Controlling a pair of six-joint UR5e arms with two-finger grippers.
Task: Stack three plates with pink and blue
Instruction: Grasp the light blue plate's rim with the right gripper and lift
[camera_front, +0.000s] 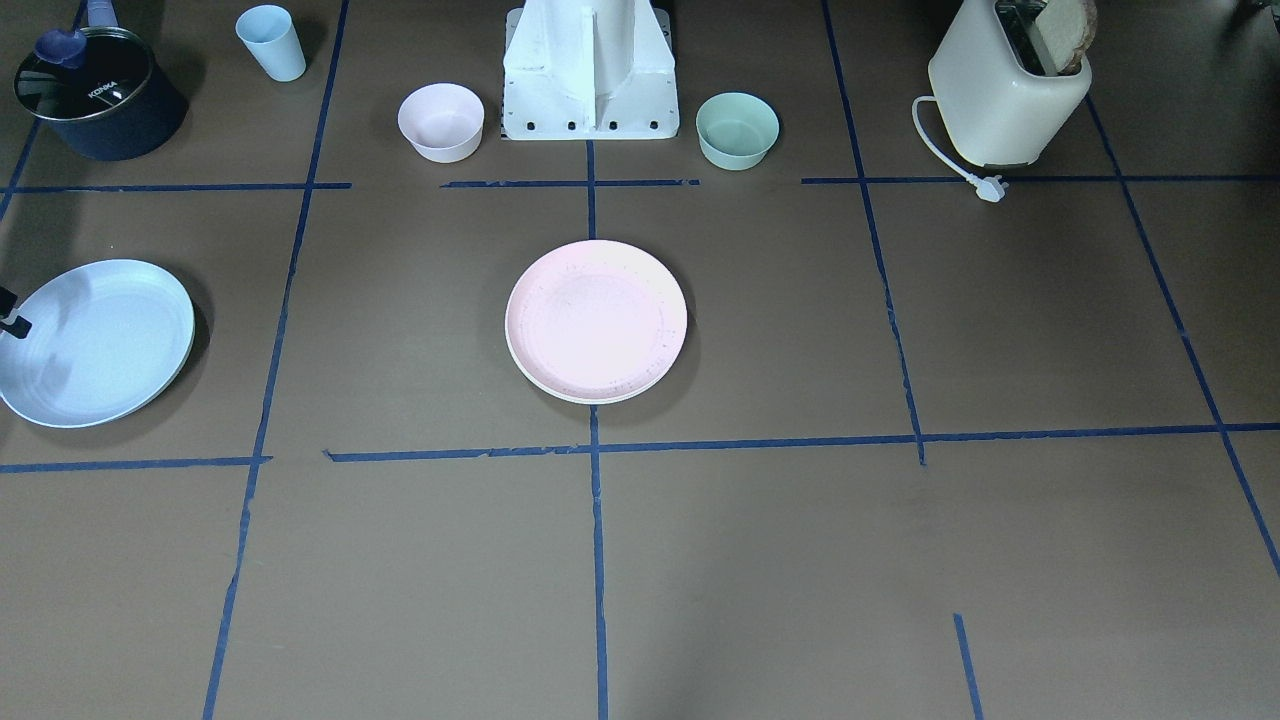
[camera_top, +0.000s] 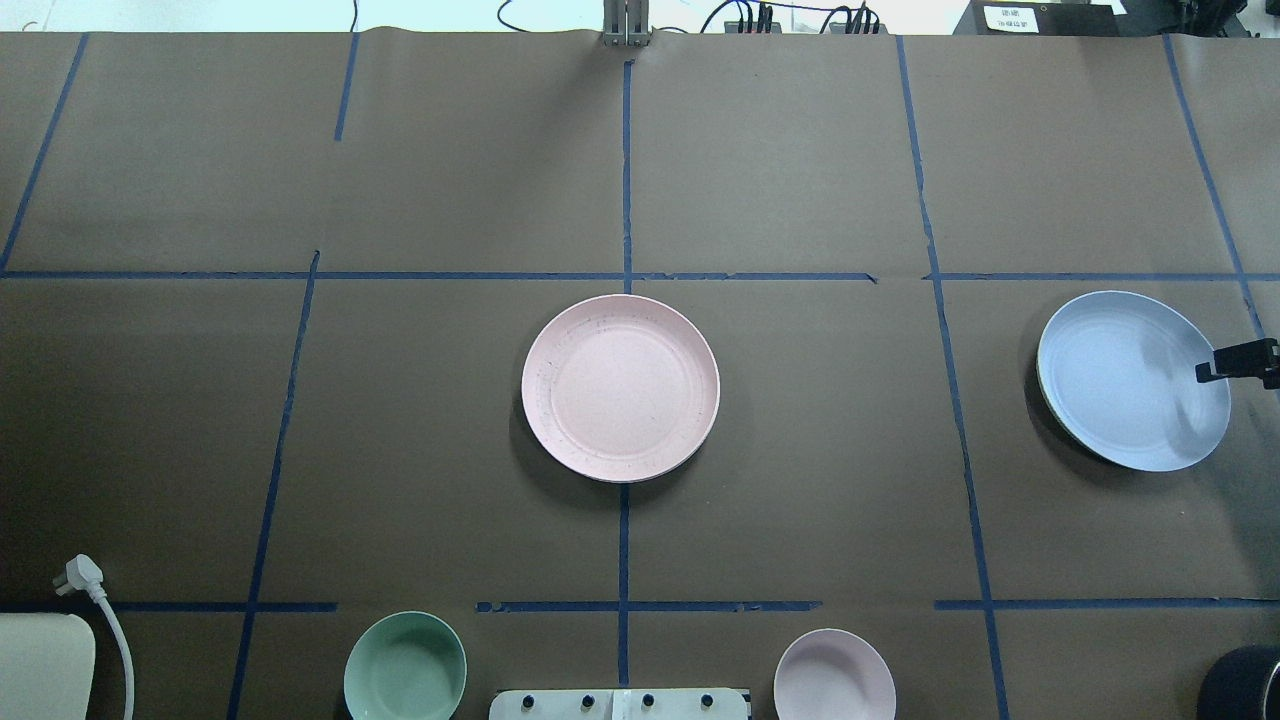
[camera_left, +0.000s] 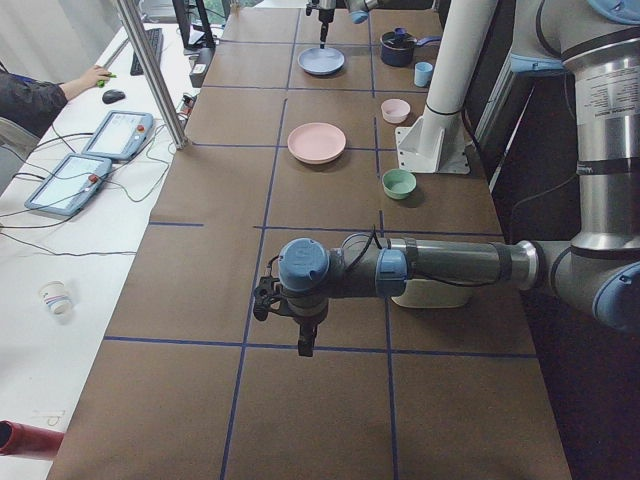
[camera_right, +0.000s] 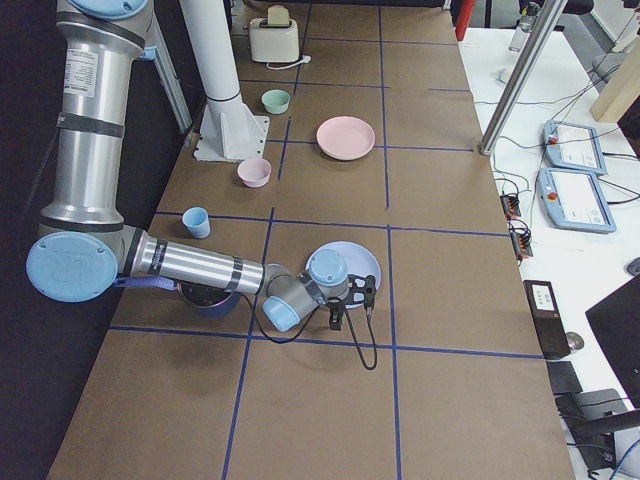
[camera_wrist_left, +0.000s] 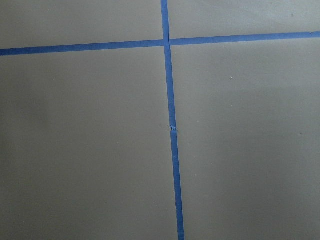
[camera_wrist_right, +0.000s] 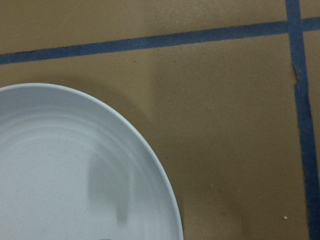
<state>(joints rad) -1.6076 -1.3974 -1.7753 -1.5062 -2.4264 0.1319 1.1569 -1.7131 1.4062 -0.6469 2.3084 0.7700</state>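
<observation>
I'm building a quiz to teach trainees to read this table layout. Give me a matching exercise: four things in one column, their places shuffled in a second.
Things
1. pale pink round matte plate
2. pale blue round matte plate
3. mint green deep bowl
4. cream toaster

Places
A. robot's side of the brown table, far to its left
B. table centre, over a blue tape line
C. toward the table's end on the robot's right
D. beside the white robot base, on its left

Pairs: 1-B, 2-C, 3-D, 4-A
</observation>
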